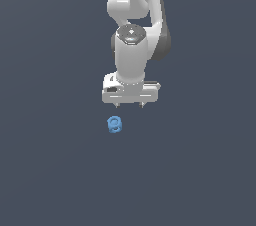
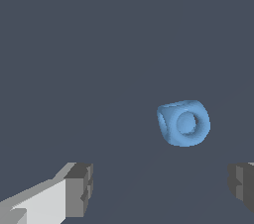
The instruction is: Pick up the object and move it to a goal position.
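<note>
blue object (image 2: 184,123), jaws spread wide, apart

The object (image 1: 114,125) was bright blue, the gripper (image 1: 130,105) white with dark grey fingertips (image 2: 80,188), and the ground (image 1: 50,170) plain slate grey

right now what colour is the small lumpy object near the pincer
Bright blue object, with a round hole in its face; it shows best in the wrist view.

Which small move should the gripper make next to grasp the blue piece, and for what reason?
Probably shift sideways toward the exterior view's left, then descend. The gripper is open and empty, and the blue knot-like piece lies apart from it, off its centre line. In the wrist view the piece sits nearer one finger than midway.
</note>
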